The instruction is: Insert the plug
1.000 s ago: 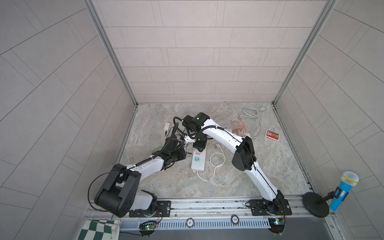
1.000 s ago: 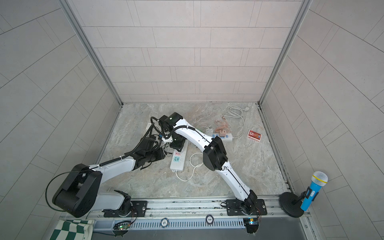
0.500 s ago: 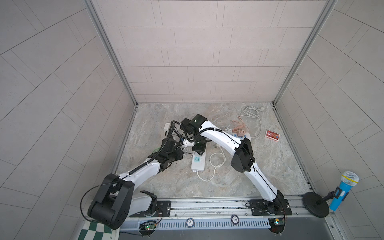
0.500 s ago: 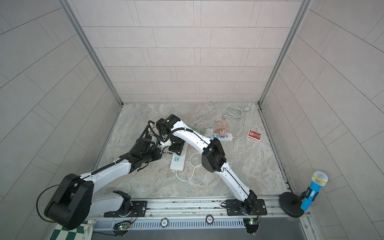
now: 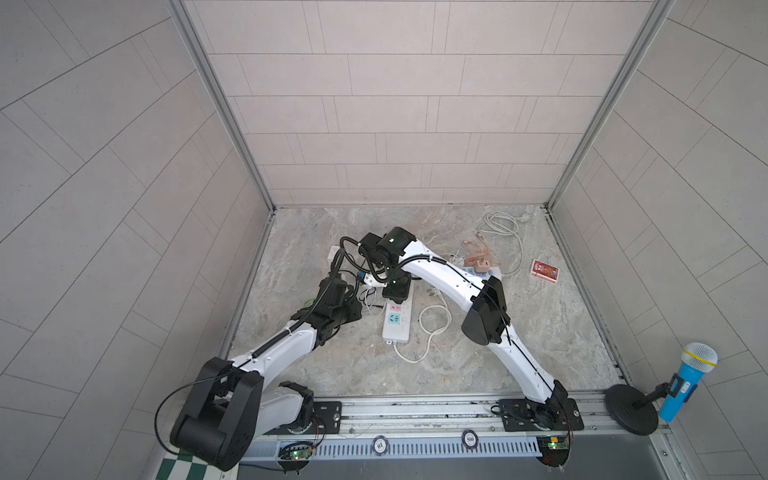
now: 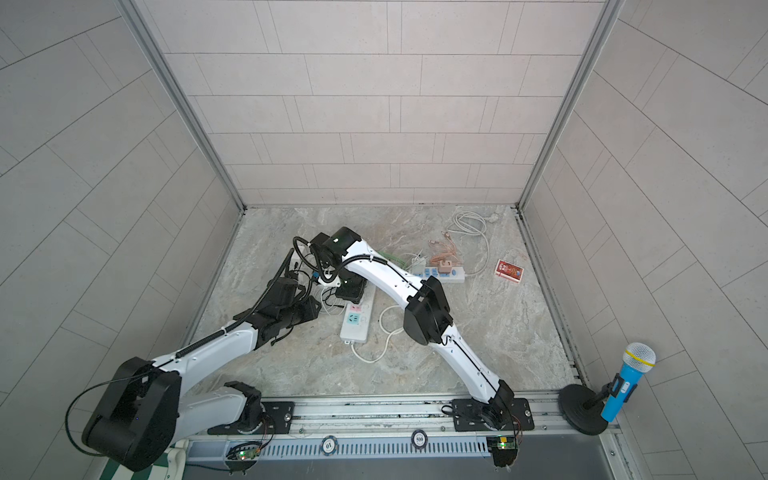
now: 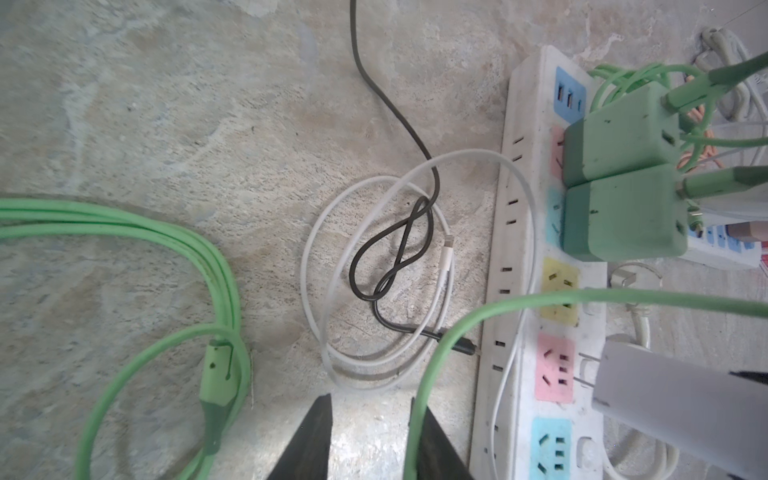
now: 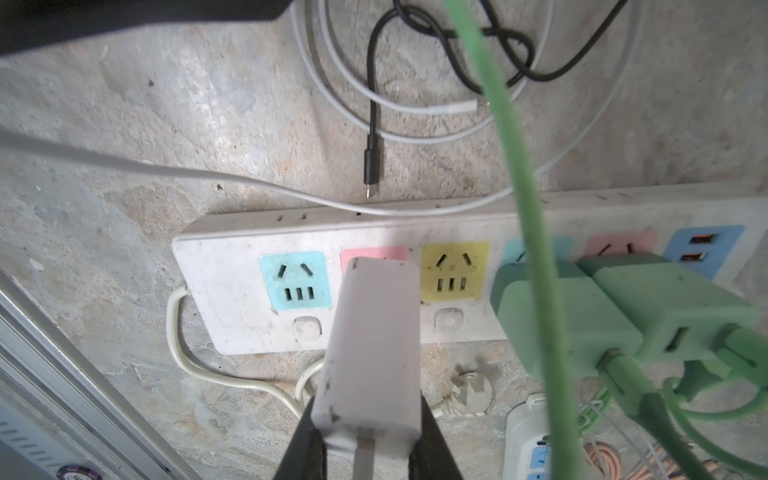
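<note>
Mid-floor in both top views: strip (image 5: 395, 332), cord end at 6 o'clock. At its 9 o'clock: left gripper (image 7: 370, 403), narrow, green cable (image 7: 623, 296) along one finger; cannot tell whether pinched. Clamped tight in right gripper (image 8: 368, 415): plug (image 8: 374, 324), poised over strip. Seated toward 12 o'clock end already: two green chargers (image 7: 623, 216). Under plug: pink socket (image 7: 555, 368), second from cord end. Not yet in: prongs (image 7: 587, 359), just short of slots. Left, by the look: aligning, pressing home.
</note>
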Robot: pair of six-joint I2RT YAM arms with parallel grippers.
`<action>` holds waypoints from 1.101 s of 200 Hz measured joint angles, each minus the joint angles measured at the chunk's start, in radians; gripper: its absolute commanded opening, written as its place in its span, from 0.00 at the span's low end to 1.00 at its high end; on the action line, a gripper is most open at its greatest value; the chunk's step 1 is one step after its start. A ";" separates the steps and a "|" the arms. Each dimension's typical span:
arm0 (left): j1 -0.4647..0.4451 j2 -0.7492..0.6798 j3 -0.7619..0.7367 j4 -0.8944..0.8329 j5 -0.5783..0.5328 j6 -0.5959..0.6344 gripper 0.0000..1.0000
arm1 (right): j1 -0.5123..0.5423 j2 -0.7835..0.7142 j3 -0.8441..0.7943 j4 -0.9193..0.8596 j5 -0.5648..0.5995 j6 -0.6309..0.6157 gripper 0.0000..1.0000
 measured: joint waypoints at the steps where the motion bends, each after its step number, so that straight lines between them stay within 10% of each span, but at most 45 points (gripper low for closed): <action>1: 0.000 0.000 0.000 0.000 0.000 0.000 0.37 | 0.000 0.000 0.000 0.001 0.000 0.000 0.00; 220: 0.029 0.001 -0.012 0.008 0.008 0.001 0.37 | 0.000 -0.014 -0.067 0.021 0.001 0.009 0.00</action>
